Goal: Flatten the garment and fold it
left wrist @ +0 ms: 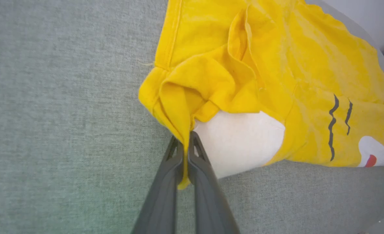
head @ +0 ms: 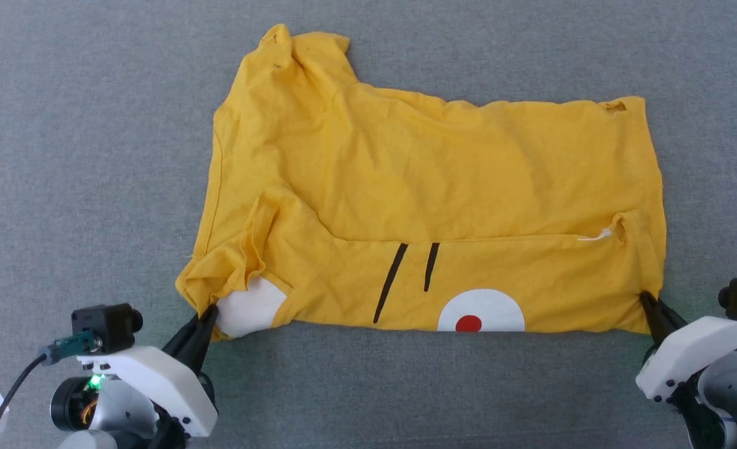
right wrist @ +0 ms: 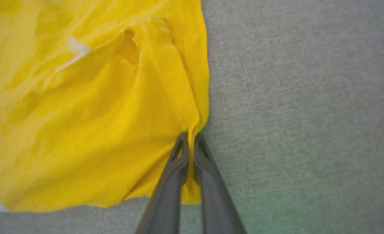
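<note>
The garment lies half-folded on the grey table, its long axis side to side, with the red-dotted white patch on its near edge. The left claw is clamped on the bunched corner well left of that patch, and the right claw is pinched on the corner well right of it. All the cloth lies beyond the near edge from both claws, so the lift likely goes that way.

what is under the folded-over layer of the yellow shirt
Where the garment folds over itself, a printed layer pokes out below: two black stripes, a white circle with a red dot and a white patch. Anything further under the fold is covered.
</note>
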### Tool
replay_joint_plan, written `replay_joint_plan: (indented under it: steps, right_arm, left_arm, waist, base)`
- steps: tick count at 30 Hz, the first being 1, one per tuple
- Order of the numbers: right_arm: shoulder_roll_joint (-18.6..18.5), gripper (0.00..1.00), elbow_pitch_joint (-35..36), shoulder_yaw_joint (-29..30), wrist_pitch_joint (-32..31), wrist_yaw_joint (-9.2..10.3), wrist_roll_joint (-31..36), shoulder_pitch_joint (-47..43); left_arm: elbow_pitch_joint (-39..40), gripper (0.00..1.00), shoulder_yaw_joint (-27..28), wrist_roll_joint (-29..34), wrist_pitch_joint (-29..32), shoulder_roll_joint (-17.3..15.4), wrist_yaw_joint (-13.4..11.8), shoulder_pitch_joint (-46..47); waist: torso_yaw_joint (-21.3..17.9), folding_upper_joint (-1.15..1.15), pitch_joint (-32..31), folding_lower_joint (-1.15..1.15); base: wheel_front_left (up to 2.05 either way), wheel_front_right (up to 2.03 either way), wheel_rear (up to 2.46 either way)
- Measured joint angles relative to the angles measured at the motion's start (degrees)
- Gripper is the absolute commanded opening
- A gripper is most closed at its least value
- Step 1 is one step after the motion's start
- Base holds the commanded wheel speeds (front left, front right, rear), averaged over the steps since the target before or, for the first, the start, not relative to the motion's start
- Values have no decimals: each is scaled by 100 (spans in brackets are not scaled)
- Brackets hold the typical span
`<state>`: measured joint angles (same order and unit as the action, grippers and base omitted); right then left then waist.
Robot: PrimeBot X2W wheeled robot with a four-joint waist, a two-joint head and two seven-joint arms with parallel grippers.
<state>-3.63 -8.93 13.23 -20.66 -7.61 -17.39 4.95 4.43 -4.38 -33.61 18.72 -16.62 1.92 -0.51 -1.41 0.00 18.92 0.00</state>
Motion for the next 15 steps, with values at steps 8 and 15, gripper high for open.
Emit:
replay_joint_plan:
  steps: [8, 15]
  right_arm:
    - [-88, 0, 136, 18, -10, -2, -57, 48]
    - [-272, 0, 784, 346, -452, -1, -223, -38]
  left_arm:
    - [87, 0, 62, -186, -16, 30, -1, 1]
    - [461, 0, 281, -646, 94, 85, -11, -257]
  waist:
    - [-31, 0, 26, 1]
    - [-55, 0, -163, 1]
  base:
    - [0, 0, 0]
    - [0, 0, 0]
